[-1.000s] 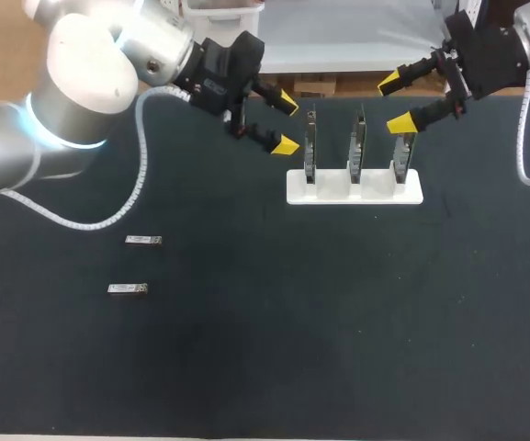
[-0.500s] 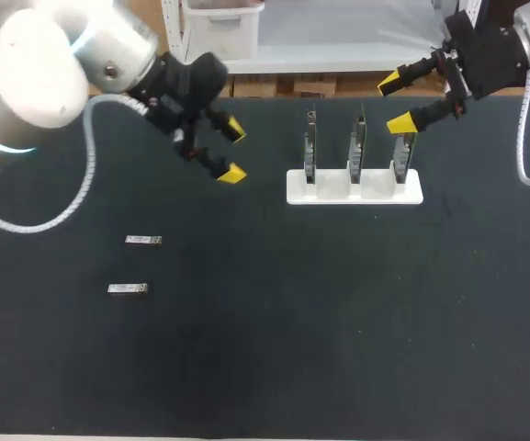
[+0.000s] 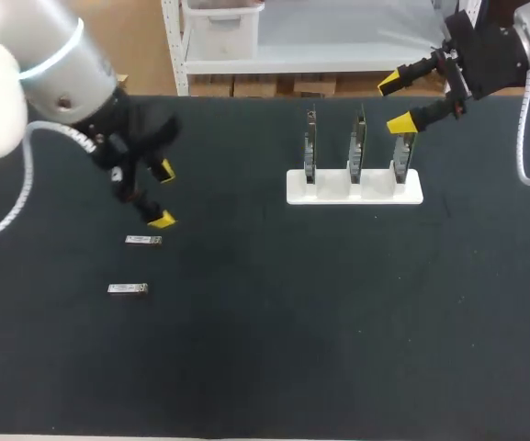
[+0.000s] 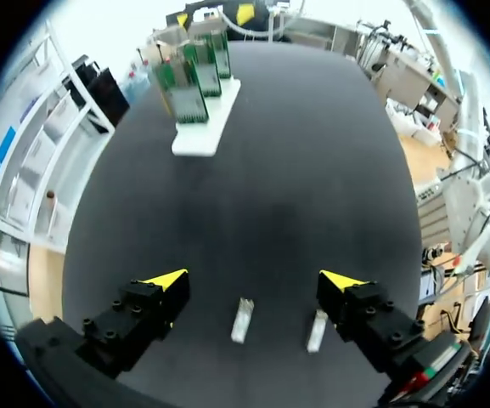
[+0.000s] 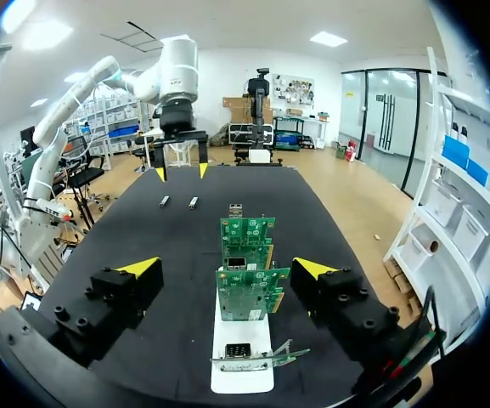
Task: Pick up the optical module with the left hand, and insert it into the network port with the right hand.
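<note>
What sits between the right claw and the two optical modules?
The right wrist view shows it: the white stand of upright network cards just ahead of the right claw, then bare table up to the optical modules.

Open mat (image 3: 274, 331) is being left all round the optical modules (image 3: 142, 241). Straight passage from the right claw to them is being blocked by the card stand (image 3: 355, 191) w/ three upright boards (image 3: 357, 140).
</note>
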Robot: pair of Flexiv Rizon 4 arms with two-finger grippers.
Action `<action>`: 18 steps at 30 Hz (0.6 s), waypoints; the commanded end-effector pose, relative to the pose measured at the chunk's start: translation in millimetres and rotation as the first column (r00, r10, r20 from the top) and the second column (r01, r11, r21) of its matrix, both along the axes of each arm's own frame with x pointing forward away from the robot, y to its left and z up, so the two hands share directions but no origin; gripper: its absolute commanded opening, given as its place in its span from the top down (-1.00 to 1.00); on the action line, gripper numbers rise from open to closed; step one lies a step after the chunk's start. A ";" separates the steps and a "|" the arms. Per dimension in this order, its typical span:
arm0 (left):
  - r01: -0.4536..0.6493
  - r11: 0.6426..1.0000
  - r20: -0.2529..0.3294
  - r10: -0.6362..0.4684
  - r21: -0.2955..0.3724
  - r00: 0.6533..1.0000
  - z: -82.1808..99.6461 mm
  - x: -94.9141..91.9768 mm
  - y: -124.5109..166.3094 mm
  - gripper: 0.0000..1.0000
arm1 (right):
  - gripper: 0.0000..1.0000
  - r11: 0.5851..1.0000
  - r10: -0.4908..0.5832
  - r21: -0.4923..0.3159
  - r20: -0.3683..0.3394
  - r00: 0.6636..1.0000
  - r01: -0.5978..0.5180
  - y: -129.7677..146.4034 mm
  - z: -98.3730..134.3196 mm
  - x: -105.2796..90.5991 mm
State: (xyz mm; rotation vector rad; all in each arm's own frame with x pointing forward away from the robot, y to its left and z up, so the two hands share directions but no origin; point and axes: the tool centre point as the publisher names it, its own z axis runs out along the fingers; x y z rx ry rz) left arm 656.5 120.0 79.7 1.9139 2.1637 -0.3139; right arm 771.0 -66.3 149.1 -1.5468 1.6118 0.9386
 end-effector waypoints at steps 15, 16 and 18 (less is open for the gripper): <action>-0.053 0.988 -0.048 0.061 0.148 0.997 -33.5 -22.7 50.7 -1.00 | -1.00 1.000 -0.005 -0.001 0.004 1.000 0.005 0.1 0.4 -2.7; -0.042 0.985 -0.048 0.051 0.167 0.998 -36.0 -22.3 50.9 -1.00 | -1.00 1.000 -0.005 -0.001 0.004 1.000 0.005 0.1 0.4 -2.7; -0.029 0.982 -0.050 0.038 0.184 0.998 -42.0 -22.5 49.6 -1.00 | -1.00 1.000 -0.005 -0.001 0.004 1.000 0.005 0.1 0.4 -2.7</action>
